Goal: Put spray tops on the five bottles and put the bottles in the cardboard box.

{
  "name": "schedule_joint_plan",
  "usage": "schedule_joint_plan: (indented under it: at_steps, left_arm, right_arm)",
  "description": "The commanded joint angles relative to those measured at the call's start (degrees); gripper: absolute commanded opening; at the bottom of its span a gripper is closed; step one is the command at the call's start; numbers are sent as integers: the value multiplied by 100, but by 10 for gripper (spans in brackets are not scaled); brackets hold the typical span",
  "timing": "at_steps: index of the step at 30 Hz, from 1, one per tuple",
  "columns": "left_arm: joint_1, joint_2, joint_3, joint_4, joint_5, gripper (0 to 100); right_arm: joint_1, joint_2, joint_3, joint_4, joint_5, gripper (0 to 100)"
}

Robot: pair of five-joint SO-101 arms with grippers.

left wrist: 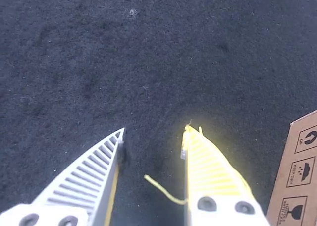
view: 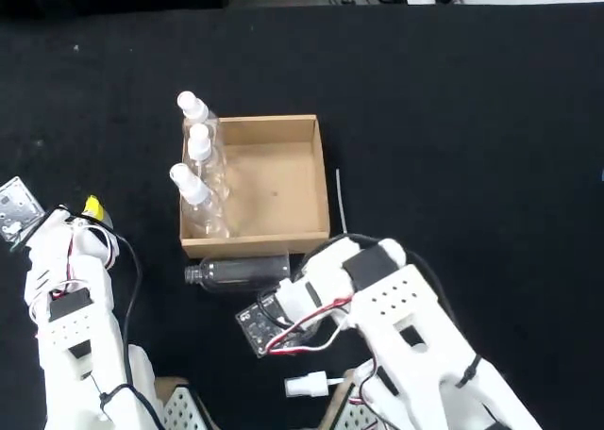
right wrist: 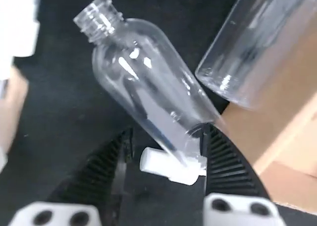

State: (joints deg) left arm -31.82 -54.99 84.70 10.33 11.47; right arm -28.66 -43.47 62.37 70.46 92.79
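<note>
Clear bottle (right wrist: pixel 143 82), straddled by parted right pincer (right wrist: pixel 166 132)

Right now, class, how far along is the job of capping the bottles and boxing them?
Done: three capped bottles stand in the cardboard box, along one wall. In hand: the right end effector sits open around an uncapped bottle lying before the box. Left: fit the two loose spray tops and box both bottles.

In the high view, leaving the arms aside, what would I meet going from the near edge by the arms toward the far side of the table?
Loose spray top → uncapped bottle lying on its side → cardboard box.
</note>
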Motion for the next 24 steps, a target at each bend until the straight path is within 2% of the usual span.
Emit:
schedule_joint_plan:
  at_steps: [1, 24]
  left_arm:
    - [-40, -114, -92, -123, -9, 162]
    - [-31, -114, -92, -123, -9, 162]
  right_arm:
    - [-97, -31, 374, -334, 0, 184]
    - [-88, -40, 1376, -343, -9, 181]
